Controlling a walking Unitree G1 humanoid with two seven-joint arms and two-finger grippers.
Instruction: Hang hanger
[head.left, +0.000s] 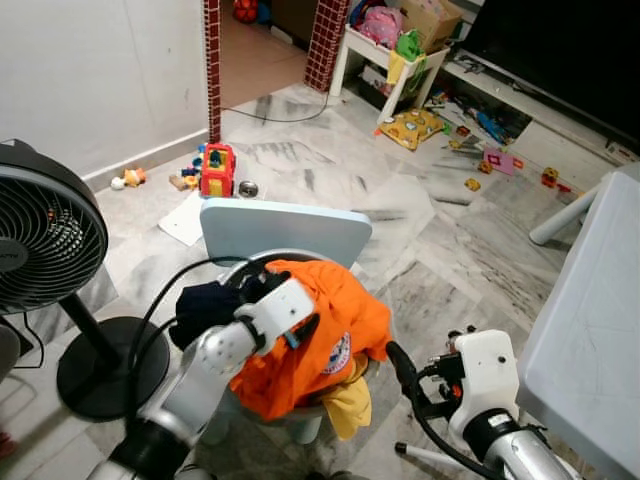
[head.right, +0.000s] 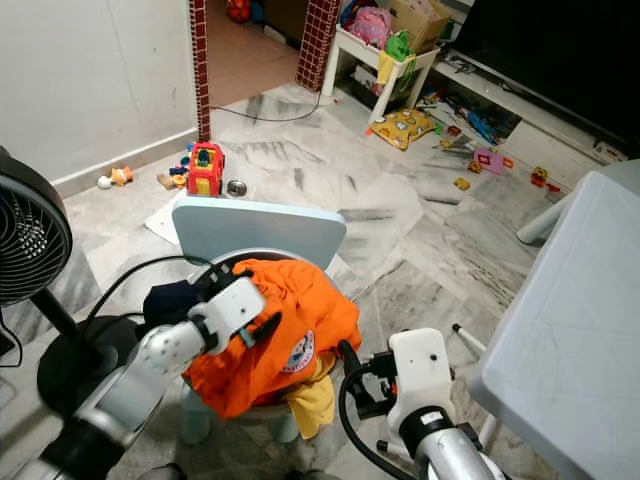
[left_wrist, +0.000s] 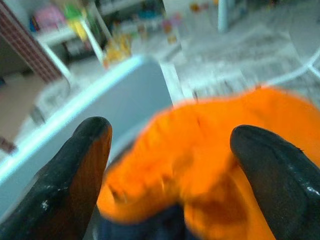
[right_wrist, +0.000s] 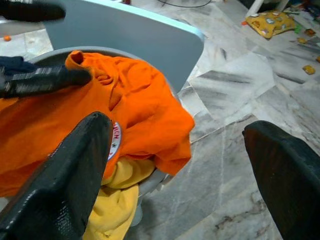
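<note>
The left end effector (left_wrist: 170, 165), fingers spread, is hovering over the crumpled orange cotton shirt (head.left: 310, 340) on the pale blue plastic chair (head.left: 285, 228); the right end effector (right_wrist: 185, 175) is also hanging spread.

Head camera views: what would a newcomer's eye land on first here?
The bright orange shirt heaped on the small pale-blue chair at centre, with the left gripper reaching over it, fingers open. A black fan stands on the robot's left, and toys litter the marble floor beyond.
</note>
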